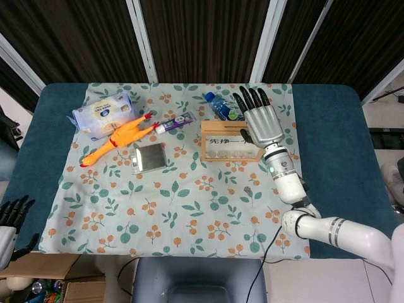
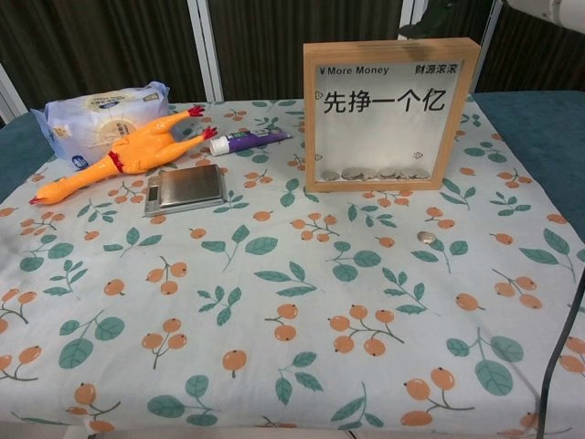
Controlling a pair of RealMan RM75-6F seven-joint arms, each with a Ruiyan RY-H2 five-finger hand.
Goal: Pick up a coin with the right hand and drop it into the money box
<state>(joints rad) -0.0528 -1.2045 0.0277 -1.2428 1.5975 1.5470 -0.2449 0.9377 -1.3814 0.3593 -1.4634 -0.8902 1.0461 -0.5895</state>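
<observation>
The wooden-framed money box (image 1: 222, 141) (image 2: 391, 114) stands upright on the floral cloth, with several coins lying along its bottom (image 2: 375, 173). A single coin (image 1: 248, 189) (image 2: 425, 237) lies on the cloth in front of the box's right end. My right hand (image 1: 260, 123) hovers over the box's right top edge, fingers spread and straight, and I see nothing held in it. In the chest view only a dark bit of my right hand (image 2: 430, 16) shows above the frame. My left hand (image 1: 11, 218) hangs off the table's lower left, fingers apart and empty.
A tissue pack (image 1: 103, 114), a rubber chicken (image 1: 120, 139), a toothpaste tube (image 1: 175, 123) and a metal scale (image 1: 149, 157) lie on the left half. A water bottle (image 1: 222, 106) lies behind the box, close to the right hand's fingers.
</observation>
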